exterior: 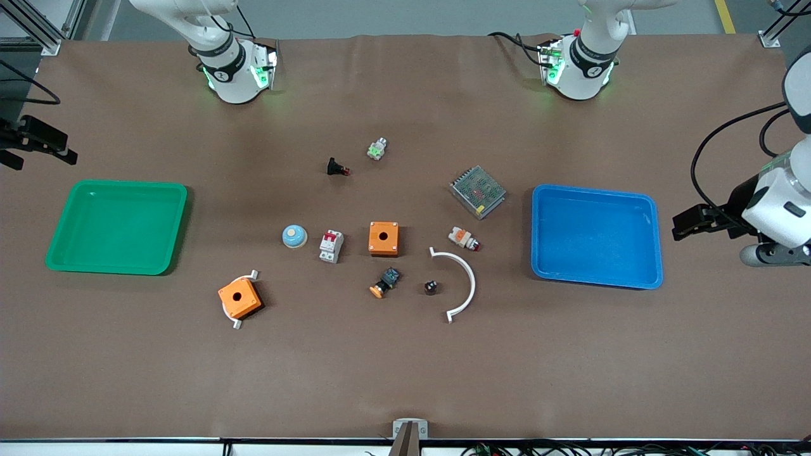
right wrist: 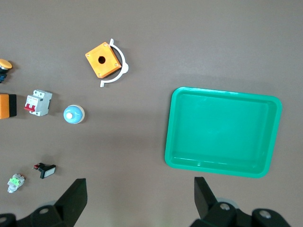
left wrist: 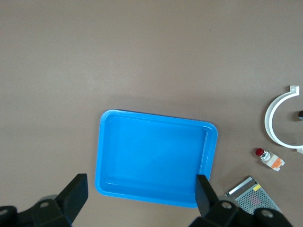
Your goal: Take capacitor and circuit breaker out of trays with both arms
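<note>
The capacitor, a tiny black cylinder, lies inside the curve of a white arc piece. The breaker, a white block with red levers, stands between a blue-white dome and an orange box; it also shows in the right wrist view. My left gripper is open and empty, high beside the blue tray at the left arm's end; its wrist view looks down on that tray. My right gripper is open and empty, high by the green tray, as its wrist view shows.
A second orange box sits on a white bracket. A mesh power supply, a white part with an orange-red end, a black piece with an orange cap, a black part with a red tip and a green-white part lie mid-table.
</note>
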You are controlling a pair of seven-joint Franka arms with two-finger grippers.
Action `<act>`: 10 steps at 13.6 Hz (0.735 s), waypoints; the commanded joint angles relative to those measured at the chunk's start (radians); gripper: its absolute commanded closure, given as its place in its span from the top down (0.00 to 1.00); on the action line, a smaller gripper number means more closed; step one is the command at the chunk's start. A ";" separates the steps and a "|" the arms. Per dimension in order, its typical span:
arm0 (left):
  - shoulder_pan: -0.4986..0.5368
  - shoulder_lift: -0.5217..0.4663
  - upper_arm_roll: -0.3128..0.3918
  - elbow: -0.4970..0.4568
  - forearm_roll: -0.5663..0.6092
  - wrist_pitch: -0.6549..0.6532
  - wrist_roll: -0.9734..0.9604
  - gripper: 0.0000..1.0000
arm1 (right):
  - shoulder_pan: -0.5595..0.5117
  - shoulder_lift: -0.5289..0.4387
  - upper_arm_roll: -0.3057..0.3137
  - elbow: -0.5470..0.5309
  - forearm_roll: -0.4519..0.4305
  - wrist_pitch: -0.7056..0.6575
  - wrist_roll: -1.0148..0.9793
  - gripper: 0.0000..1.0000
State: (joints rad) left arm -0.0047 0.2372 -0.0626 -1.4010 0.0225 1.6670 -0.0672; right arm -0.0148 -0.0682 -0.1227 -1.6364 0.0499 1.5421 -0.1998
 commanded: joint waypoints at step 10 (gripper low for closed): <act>0.014 -0.312 -0.017 -0.334 -0.010 0.106 -0.002 1.00 | -0.004 -0.087 0.035 -0.091 -0.047 -0.002 0.002 1.00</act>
State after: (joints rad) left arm 0.0024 -0.0298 -0.0746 -1.6888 0.0217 1.7460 -0.0627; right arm -0.0147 -0.1297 -0.1011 -1.7033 0.0344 1.5383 -0.1998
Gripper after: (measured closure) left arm 0.000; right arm 0.000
